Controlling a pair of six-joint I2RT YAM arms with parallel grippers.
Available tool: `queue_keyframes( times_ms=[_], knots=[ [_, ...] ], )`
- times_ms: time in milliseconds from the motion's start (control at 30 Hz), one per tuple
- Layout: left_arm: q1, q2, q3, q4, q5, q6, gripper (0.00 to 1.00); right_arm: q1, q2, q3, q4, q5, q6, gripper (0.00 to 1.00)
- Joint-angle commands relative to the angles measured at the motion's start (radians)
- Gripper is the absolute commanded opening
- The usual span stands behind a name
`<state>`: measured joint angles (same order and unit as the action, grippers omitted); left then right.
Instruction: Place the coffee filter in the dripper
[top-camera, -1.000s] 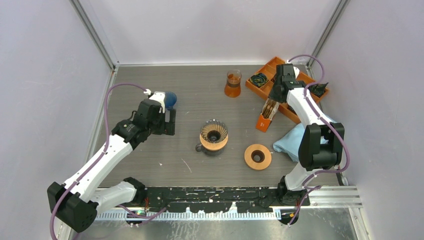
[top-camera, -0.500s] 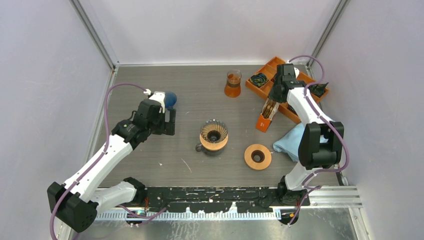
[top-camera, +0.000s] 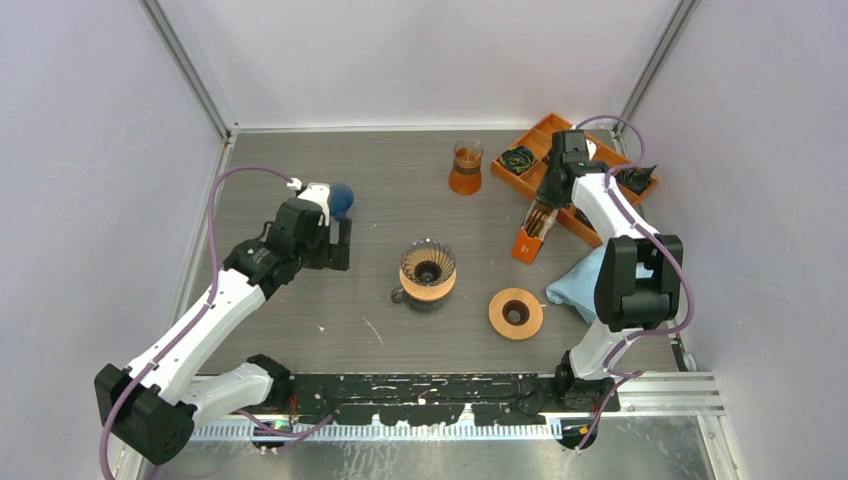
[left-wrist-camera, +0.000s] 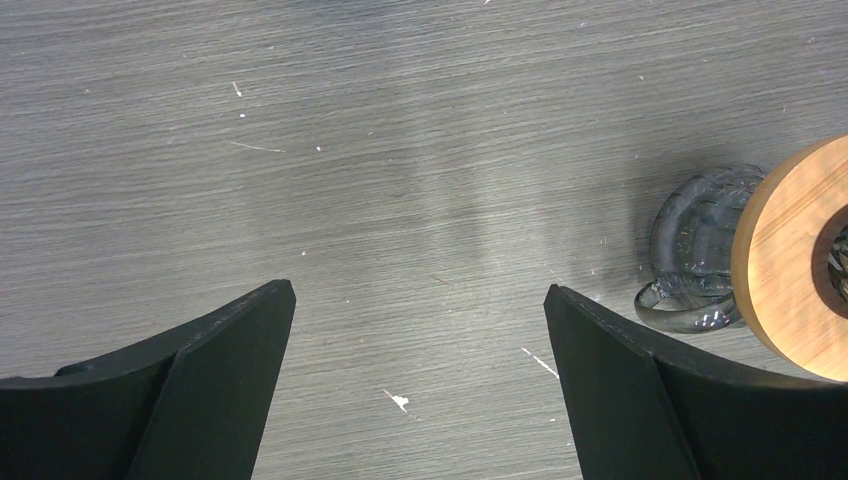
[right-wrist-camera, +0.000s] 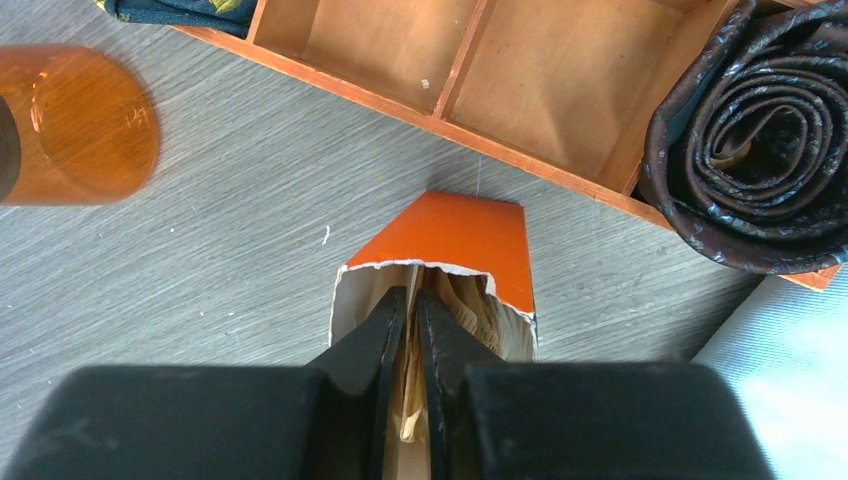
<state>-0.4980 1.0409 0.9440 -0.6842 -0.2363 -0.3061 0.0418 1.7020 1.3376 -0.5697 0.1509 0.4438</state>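
The glass dripper (top-camera: 428, 266) with a wooden collar stands mid-table; its collar and glass handle (left-wrist-camera: 790, 262) show at the right edge of the left wrist view. An orange box of paper filters (top-camera: 532, 232) lies near the orange tray, its torn open end showing in the right wrist view (right-wrist-camera: 470, 245). My right gripper (right-wrist-camera: 411, 310) is inside the box opening, its jaws pinched on a beige coffee filter (right-wrist-camera: 408, 400). My left gripper (left-wrist-camera: 420, 320) is wide open and empty over bare table, left of the dripper.
An orange organiser tray (top-camera: 530, 180) at the back right holds rolled cloth (right-wrist-camera: 750, 140). An amber glass cup (top-camera: 466, 168) stands beside it. A wooden ring (top-camera: 515, 312) and a light-blue cloth (top-camera: 578, 280) lie front right. A blue object (top-camera: 342, 198) sits by the left arm.
The right arm has shifted slightly at the filter box, its forearm now more upright. The left arm has not moved.
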Motion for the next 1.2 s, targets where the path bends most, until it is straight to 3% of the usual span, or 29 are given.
queue_keyframes(
  times_ms=[0,167,700,1033,1167],
  knots=[
    [-0.001,-0.014,0.003,0.053,-0.022,0.010,0.99,-0.006,-0.004,0.049,0.026,-0.004,-0.003,0.12],
    [-0.001,-0.014,0.003,0.055,-0.024,0.011,0.99,-0.008,-0.009,0.077,0.005,-0.008,-0.010,0.01],
    [-0.001,-0.015,0.061,0.033,0.096,-0.015,0.99,-0.008,-0.130,0.169,-0.137,-0.033,-0.057,0.01],
    [-0.001,-0.027,0.062,0.025,0.147,-0.050,1.00,-0.011,-0.155,0.047,-0.010,-0.111,-0.036,0.01],
    [-0.001,-0.041,0.056,0.021,0.148,-0.064,1.00,-0.011,-0.141,0.002,0.024,-0.045,-0.078,0.01]
  ],
)
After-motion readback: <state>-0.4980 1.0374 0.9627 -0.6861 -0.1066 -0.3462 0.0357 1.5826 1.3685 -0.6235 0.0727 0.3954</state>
